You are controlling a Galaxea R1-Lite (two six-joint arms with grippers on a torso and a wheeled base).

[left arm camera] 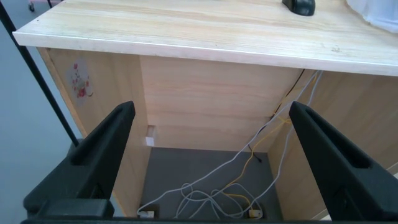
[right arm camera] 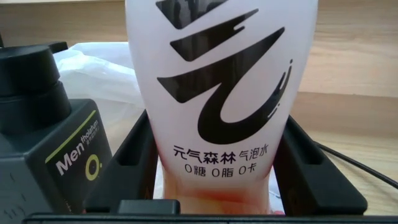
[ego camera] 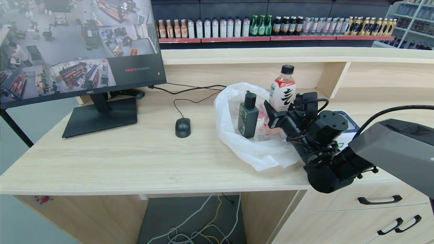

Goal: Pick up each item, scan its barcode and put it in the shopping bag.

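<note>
The right gripper (ego camera: pixel 273 114) is clamped on the lower half of a pale plastic drink bottle (ego camera: pixel 282 88) with a black screw cap and a bold black brush-stroke label. In the right wrist view its two black fingers (right arm camera: pixel 134 163) press against either side of the pale plastic drink bottle (right arm camera: pixel 219 81). The bottle stands upright at the far right part of a crumpled white plastic shopping bag (ego camera: pixel 234 137), which lies open on the light wooden counter (ego camera: pixel 118 159). The arm hides the bottle's base, so whether it rests on the bag cannot be told. Just to the bottle's left, a dark rectangular pump bottle (ego camera: pixel 248 117) with a black dispenser top stands upright inside the bag's mouth (the wrist view shows it close beside the gripper's finger, apart from the drink). The left gripper (left arm camera: pixel 217 155) hangs low in front of the counter with its fingers (left arm camera: pixel 107 149) spread wide and nothing between them, facing loose cables (left arm camera: pixel 211 196) in the recess below. A black computer mouse (ego camera: pixel 182 127) sits left of the bag, near a black-framed monitor (ego camera: pixel 67 44).
</note>
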